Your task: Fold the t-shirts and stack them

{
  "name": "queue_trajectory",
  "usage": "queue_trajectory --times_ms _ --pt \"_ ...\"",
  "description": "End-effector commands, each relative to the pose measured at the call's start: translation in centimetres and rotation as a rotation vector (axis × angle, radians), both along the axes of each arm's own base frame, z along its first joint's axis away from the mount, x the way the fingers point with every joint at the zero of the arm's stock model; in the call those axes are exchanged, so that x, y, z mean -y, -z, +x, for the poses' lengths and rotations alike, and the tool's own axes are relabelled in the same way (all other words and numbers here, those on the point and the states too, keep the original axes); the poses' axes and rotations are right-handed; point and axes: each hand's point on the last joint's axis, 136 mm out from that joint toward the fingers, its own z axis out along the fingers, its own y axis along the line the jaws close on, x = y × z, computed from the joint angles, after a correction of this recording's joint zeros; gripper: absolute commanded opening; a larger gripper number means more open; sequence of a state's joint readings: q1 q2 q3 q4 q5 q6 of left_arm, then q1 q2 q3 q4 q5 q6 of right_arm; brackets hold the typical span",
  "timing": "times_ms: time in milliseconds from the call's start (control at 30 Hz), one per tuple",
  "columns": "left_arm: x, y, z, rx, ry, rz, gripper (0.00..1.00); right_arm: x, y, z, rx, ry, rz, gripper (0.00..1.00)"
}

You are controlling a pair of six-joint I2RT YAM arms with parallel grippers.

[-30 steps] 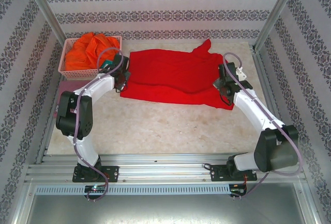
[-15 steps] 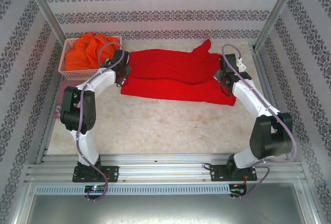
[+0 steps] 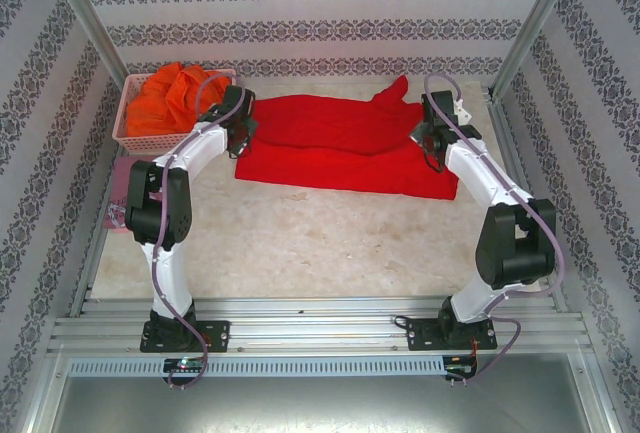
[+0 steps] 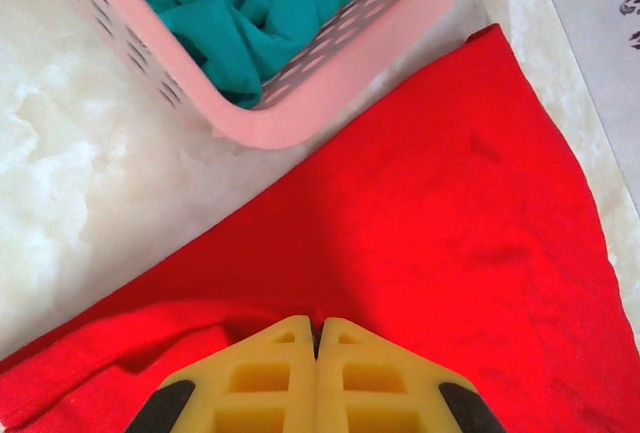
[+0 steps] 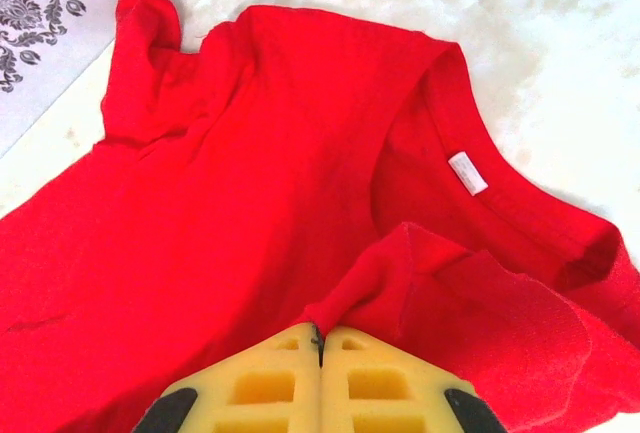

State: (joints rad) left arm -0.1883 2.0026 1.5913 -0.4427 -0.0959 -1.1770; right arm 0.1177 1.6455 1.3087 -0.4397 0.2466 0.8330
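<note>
A bright red t-shirt lies spread across the back of the table, partly doubled over lengthwise. My left gripper is at its left end, next to the basket. In the left wrist view its yellow fingers are shut, with a fold of the red cloth pinched at the tips. My right gripper is at the shirt's right end. In the right wrist view it is shut on a raised fold of red cloth beside the collar and its white label.
A pink lattice basket stands at the back left holding an orange shirt; a teal shirt shows in it in the left wrist view. A dusty pink cloth lies in front of the basket. Patterned walls close three sides.
Both grippers have moved toward the back of the table, drawing the red shirt's near edge with them. The shirt now covers a narrower strip.
</note>
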Motion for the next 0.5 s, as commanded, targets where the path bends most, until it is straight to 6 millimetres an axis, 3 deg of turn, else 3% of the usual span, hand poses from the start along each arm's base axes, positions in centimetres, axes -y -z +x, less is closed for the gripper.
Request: queue_trajectory --times_ms 0,233,467 --pt "-0.2 -0.1 0.2 -0.023 0.022 0.017 0.0 0.8 -1.2 1.1 0.028 0.004 -0.018 0.0" --pt "0.4 0.1 1.2 -0.03 0.055 0.01 0.0 2.2 -1.1 1.3 0.015 0.016 -0.033 0.0" --pt "0.7 0.1 1.8 -0.032 0.061 0.001 0.0 2.1 -0.7 2.3 0.014 -0.013 -0.007 0.0"
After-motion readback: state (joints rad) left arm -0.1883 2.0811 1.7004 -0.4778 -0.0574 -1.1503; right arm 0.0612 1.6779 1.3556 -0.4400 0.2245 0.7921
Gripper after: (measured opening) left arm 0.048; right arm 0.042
